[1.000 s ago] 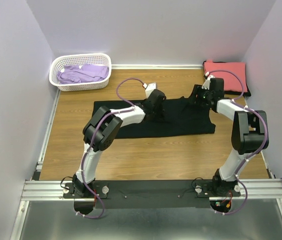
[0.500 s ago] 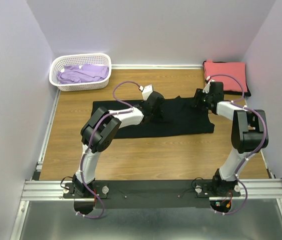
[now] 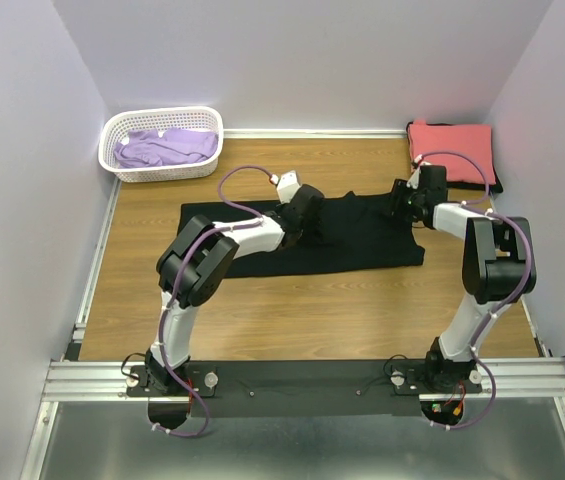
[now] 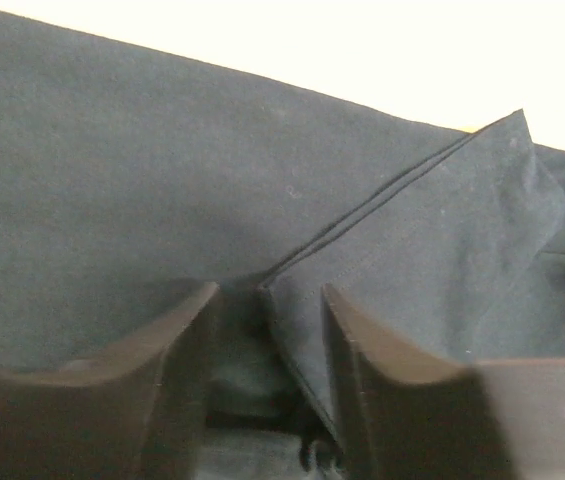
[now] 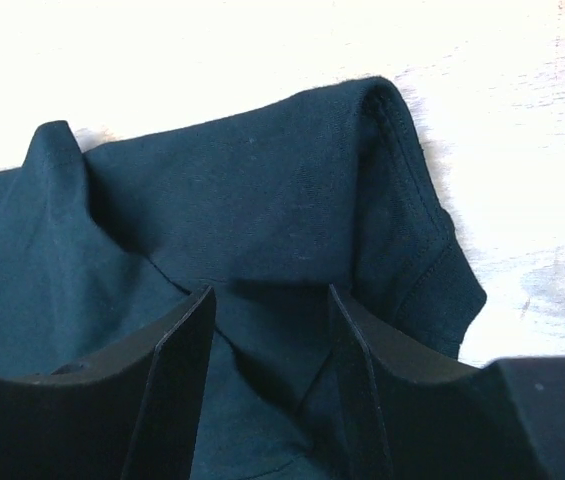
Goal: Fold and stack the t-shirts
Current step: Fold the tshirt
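Note:
The black t-shirt [image 3: 262, 245] lies spread across the middle of the table, partly folded. My left gripper [image 3: 305, 216] is low over its upper middle. In the left wrist view its jaws [image 4: 269, 292] stand open, with a hemmed fold edge of the black t-shirt [image 4: 162, 180] lying loose in the gap. My right gripper [image 3: 403, 199] is at the shirt's upper right corner. It is open [image 5: 270, 292] over bunched black cloth [image 5: 262, 180] near a sleeve hem, with both fingers resting on the fabric. A folded coral-red t-shirt [image 3: 450, 139] lies at the back right.
A white lattice basket [image 3: 112, 130] at the back left holds a lavender t-shirt [image 3: 167, 147]. A dark cloth edge [image 3: 494, 184] shows under the coral-red shirt. Walls close in the table on the left, back and right. Bare wood lies in front of the black shirt.
My left gripper has opened and let go of the black cloth, after drifting slightly left. The right gripper closed a little, and the shirt's right edge pulled in slightly.

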You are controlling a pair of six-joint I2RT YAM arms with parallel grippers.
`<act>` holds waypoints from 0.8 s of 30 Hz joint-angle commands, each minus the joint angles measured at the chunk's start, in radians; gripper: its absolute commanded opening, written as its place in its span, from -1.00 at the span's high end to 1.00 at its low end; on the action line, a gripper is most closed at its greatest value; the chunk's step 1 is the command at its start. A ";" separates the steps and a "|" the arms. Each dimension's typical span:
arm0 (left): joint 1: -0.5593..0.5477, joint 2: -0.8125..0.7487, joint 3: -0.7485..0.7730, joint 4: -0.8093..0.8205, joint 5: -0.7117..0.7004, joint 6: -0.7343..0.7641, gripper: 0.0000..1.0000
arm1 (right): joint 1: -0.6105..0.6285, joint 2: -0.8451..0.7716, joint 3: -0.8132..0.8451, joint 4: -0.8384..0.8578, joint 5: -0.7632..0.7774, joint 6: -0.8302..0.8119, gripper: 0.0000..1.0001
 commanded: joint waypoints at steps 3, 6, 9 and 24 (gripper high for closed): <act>0.005 -0.087 -0.020 -0.031 -0.119 0.017 -0.57 | -0.007 -0.075 -0.013 -0.016 -0.003 0.053 -0.15; 0.014 -0.171 -0.049 -0.063 -0.170 0.030 -0.60 | -0.007 -0.155 -0.039 -0.031 -0.008 0.114 -0.16; 0.060 -0.339 -0.134 -0.155 -0.237 0.053 -0.52 | 0.007 -0.260 -0.136 -0.031 -0.149 0.224 -0.16; 0.454 -0.397 -0.446 -0.177 0.022 0.055 -0.42 | 0.007 -0.266 -0.293 -0.031 -0.117 0.299 -0.01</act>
